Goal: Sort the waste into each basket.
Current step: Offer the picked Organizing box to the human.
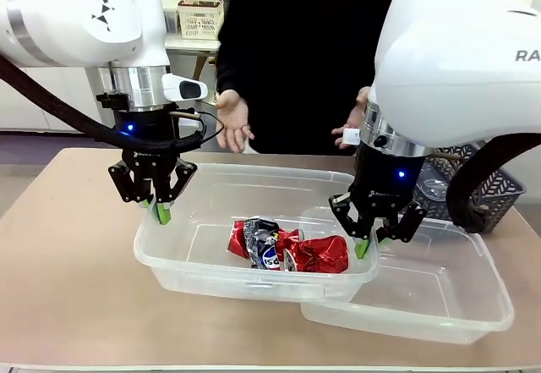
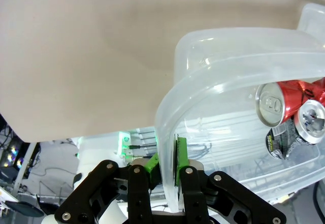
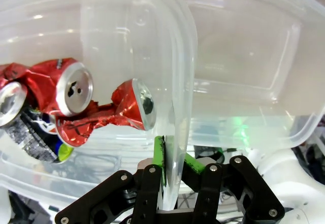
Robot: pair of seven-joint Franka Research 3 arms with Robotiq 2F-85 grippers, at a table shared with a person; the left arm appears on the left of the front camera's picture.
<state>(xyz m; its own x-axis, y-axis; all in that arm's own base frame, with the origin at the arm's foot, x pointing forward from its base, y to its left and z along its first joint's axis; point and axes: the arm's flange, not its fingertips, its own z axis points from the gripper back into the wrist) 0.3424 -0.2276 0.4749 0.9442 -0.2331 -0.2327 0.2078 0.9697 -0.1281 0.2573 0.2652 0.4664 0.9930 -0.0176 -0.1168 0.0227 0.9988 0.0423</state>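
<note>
A clear basket (image 1: 254, 284) holds several crushed cans (image 1: 287, 250), red, silver and black. My left gripper (image 1: 161, 212) is shut on its left rim, and the green pads (image 2: 180, 160) pinch the wall of that basket (image 2: 213, 82) beside the cans (image 2: 284, 107). My right gripper (image 1: 365, 246) is shut on its right rim; that gripper (image 3: 165, 158) clamps the wall (image 3: 183, 82) next to the red cans (image 3: 76, 97). The held basket's right end overlaps a second clear basket (image 1: 439, 305), whose inside (image 3: 254, 56) holds nothing that I can see.
A person stands at the far side with both hands (image 1: 232, 119) open above the table edge. A dark lattice basket (image 1: 486, 191) sits at the back right behind my right arm. Bare tan tabletop (image 1: 68, 263) lies left of the baskets.
</note>
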